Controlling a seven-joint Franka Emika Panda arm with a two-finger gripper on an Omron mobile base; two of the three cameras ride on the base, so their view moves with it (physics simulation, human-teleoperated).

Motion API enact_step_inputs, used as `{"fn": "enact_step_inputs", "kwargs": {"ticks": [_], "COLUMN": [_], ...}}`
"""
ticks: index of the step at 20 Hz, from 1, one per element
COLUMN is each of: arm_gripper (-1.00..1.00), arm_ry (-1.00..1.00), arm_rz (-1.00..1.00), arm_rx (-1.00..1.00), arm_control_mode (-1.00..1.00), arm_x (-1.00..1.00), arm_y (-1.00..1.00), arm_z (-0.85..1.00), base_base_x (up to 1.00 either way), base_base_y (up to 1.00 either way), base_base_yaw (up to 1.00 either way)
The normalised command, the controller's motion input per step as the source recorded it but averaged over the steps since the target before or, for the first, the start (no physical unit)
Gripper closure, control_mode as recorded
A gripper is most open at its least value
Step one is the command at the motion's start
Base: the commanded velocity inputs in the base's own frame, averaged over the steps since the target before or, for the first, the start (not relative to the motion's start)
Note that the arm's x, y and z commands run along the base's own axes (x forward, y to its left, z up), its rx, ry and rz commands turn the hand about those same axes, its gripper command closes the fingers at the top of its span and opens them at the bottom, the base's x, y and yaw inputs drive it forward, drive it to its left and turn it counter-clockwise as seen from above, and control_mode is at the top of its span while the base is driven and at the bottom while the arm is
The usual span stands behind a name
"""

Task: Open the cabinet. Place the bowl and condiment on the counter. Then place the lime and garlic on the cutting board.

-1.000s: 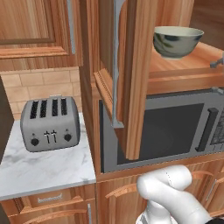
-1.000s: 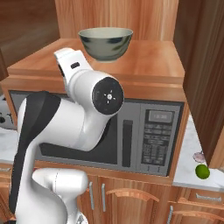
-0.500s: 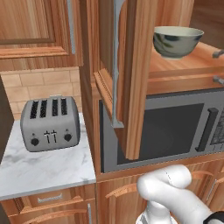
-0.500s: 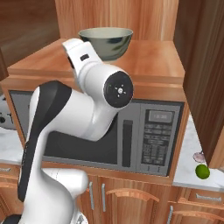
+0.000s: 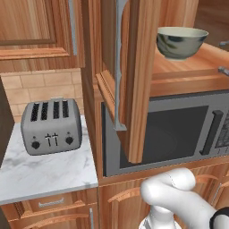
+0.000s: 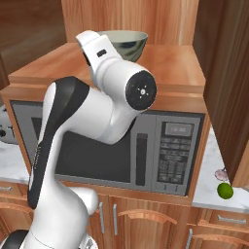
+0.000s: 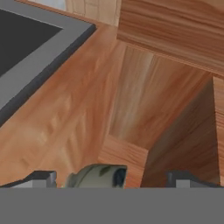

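Two slots each side: the silver four-slot toaster point(image 5: 51, 126) stands on the white marble bench with grey veins point(image 5: 44, 172), far left in the left base view.
Cabinet: the reddish-brown wooden wall cabinet door point(image 5: 127, 80) stands swung open, edge-on toward the camera, its long vertical grey bar handle point(image 5: 117, 67) on the left face.
Microwave: the dark-fronted grey microwave point(image 5: 165, 132) sits under the cabinet shelf, partly behind the open door.
Bowl: the round deep bowl with grey-green outside and pale inside point(image 5: 181, 42) rests upright on the wooden shelf point(image 5: 188, 69) above the microwave; in the right base view the bowl point(image 6: 130, 44) is partly hidden by the white arm point(image 6: 112, 92).
End effector: its two finger tips point(image 7: 41, 178) stand apart, released, at either side of the bowl point(image 7: 98, 176), which lies low between them in the hand view; whether they touch it I cannot tell.
Lime: the small round bright green lime point(image 6: 224, 190) lies on the bench point(image 6: 209, 165) right of the microwave.
Garlic: the pinkish-white garlic bulb point(image 6: 222, 174) sits just behind the lime, partly cut off by a wooden panel.
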Motion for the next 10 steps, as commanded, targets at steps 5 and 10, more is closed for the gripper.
{"fn": "enact_step_inputs", "kwargs": {"ticks": [5, 10], "arm_gripper": [-1.00, -1.00], "arm_ry": [-0.06, -0.01], "arm_rz": [0.00, 0.00], "arm_rx": [-0.03, -0.03], "arm_control_mode": [-1.00, -1.00], "arm_x": [0.21, 0.33], "arm_y": [-0.01, 0.00], "arm_z": [0.19, 0.06], "base_base_x": [0.00, 0.00], "base_base_y": [0.00, 0.00], "base_base_yaw": [0.00, 0.00]}}
